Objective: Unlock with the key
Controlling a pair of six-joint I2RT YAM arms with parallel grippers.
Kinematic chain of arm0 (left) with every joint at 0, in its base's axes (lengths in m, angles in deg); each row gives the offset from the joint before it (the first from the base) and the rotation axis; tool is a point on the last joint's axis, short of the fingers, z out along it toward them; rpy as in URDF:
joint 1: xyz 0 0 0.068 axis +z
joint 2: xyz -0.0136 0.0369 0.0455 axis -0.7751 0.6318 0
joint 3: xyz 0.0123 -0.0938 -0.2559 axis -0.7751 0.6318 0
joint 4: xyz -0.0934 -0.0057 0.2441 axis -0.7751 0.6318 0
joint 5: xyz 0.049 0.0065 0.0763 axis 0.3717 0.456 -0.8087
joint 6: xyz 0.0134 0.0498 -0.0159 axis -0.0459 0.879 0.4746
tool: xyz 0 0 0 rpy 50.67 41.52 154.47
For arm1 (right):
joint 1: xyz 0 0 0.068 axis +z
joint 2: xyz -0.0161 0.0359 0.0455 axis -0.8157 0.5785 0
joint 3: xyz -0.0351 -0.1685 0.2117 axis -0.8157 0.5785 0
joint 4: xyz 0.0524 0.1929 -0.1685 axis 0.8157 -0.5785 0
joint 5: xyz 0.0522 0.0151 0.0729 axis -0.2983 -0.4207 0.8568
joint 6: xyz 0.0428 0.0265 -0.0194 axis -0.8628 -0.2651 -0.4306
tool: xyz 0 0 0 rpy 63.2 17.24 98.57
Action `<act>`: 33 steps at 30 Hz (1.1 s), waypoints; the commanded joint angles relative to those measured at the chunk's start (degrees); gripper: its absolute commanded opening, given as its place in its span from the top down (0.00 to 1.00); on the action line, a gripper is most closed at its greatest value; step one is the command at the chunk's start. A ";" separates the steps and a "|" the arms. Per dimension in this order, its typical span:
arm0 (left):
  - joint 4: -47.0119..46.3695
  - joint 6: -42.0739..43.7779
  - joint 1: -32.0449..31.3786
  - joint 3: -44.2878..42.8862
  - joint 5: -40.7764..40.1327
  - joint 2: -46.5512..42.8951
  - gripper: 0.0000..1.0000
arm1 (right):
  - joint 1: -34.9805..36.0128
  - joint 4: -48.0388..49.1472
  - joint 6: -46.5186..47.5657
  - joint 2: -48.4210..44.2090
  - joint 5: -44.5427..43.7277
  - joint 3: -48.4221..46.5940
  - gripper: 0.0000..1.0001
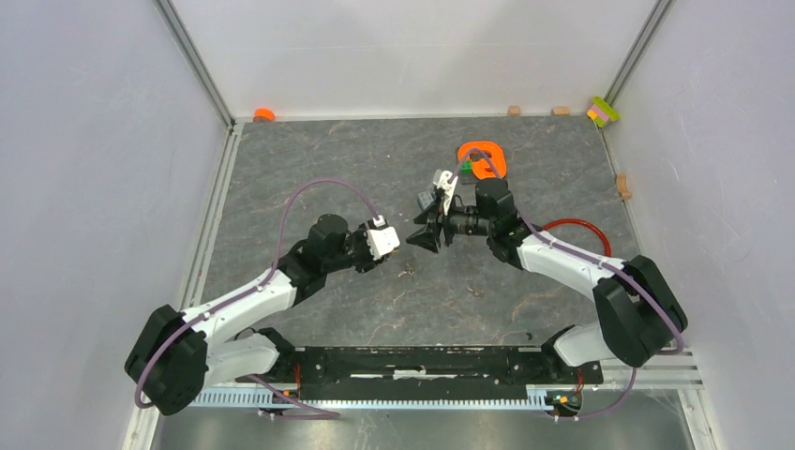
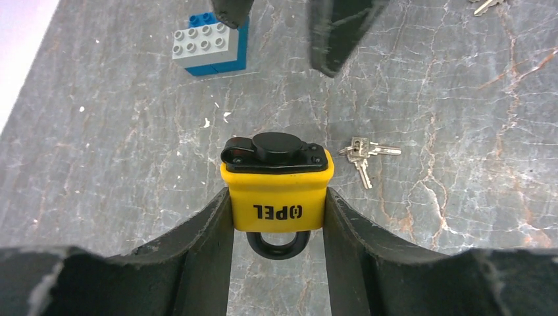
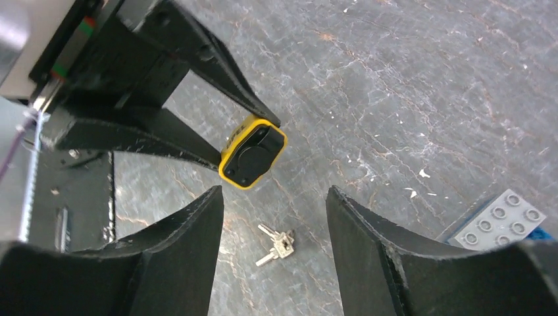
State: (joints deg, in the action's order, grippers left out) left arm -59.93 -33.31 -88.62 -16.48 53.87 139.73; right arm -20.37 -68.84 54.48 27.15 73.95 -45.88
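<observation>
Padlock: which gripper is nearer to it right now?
Left. The left gripper clamps the yellow padlock between its fingers; the right gripper hangs open facing it, apart and not touching.

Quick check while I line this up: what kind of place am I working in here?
Most likely a lab robot cell, not a home or workshop: plain pale walls on aluminium posts box in a stone-patterned tabletop, with loose practice props such as toy bricks scattered about.
</observation>
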 commanded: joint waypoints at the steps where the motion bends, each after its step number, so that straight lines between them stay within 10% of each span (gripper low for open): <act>1: -8.95 4.01 -1.69 0.61 -4.62 -2.36 0.98 | -1.45 10.10 -15.22 3.23 6.66 -1.05 0.36; 16: -10.41 6.53 -4.82 1.13 -7.71 -1.36 0.98 | -1.41 17.41 -24.59 12.40 11.87 -3.60 0.40; 33: -9.97 7.11 -5.53 1.22 -7.18 -0.64 0.98 | -0.73 19.20 -25.28 14.35 13.45 -4.95 0.67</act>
State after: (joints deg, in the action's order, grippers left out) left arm -64.65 -28.37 -93.69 -14.86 46.37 139.14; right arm -22.12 -52.41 29.65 40.48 85.36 -48.28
